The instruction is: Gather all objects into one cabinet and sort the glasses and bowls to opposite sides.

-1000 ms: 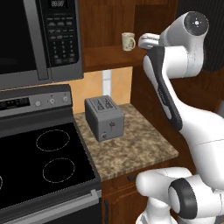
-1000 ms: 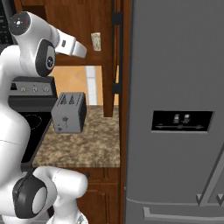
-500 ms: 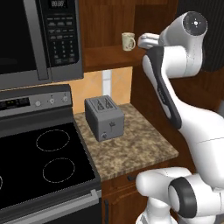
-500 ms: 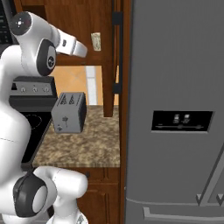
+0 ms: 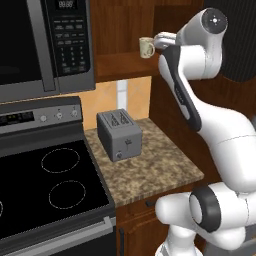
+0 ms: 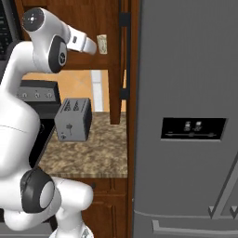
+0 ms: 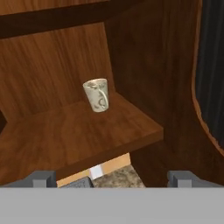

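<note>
Bare shelf [image 7: 65, 135] around mug [image 7: 97, 95], seemingly.

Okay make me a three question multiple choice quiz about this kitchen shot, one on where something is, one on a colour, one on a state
1. Where does the cream mug stand?
A. on the wooden shelf
B. on the stove
C. on top of the toaster

2. What colour is the toaster?
A. red
B. grey
C. white

3. How are the gripper fingers set?
A. shut on the mug
B. shut on nothing
C. spread apart, holding nothing

Answers: 1 A, the mug sits upright on the shelf board. 2 B, its body is grey. 3 C, the tips stand wide apart, short of the mug.
</note>
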### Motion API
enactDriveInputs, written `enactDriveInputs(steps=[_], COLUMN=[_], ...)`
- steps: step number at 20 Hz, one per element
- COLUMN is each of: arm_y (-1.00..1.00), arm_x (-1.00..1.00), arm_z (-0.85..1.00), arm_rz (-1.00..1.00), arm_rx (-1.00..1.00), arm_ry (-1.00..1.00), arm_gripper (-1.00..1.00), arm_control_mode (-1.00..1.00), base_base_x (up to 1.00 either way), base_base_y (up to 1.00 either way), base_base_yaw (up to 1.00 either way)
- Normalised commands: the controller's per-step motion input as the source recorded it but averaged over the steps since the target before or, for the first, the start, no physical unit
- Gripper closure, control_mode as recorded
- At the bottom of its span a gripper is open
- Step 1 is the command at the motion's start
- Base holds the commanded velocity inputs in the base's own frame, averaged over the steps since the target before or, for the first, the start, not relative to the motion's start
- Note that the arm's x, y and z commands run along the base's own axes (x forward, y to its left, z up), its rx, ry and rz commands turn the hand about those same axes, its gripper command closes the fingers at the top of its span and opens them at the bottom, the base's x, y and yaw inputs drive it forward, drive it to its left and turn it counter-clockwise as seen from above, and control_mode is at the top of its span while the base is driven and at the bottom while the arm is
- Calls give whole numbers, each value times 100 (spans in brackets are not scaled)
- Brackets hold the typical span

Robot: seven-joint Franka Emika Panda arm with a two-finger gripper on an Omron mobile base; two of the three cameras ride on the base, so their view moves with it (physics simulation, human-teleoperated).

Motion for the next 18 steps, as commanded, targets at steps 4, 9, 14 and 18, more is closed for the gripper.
enactDriveInputs(steps=[4, 9, 14, 18], arm_y=[0, 0, 0, 0], arm_x=[22, 0, 0, 0], arm_z=[-3, -25, -10, -2], arm_rz=[8, 16, 13, 7], arm_rx=[-3, -7, -2, 0], arm_ry=[2, -6, -19, -22], arm_gripper=[-100, -100, -100, -100], arm_control_mode=[-100, -100, -100, -100], base_base_x=[0, 0, 0, 0], base_base_y=[0, 0, 0, 0], base_base_yaw=[0, 0, 0, 0])
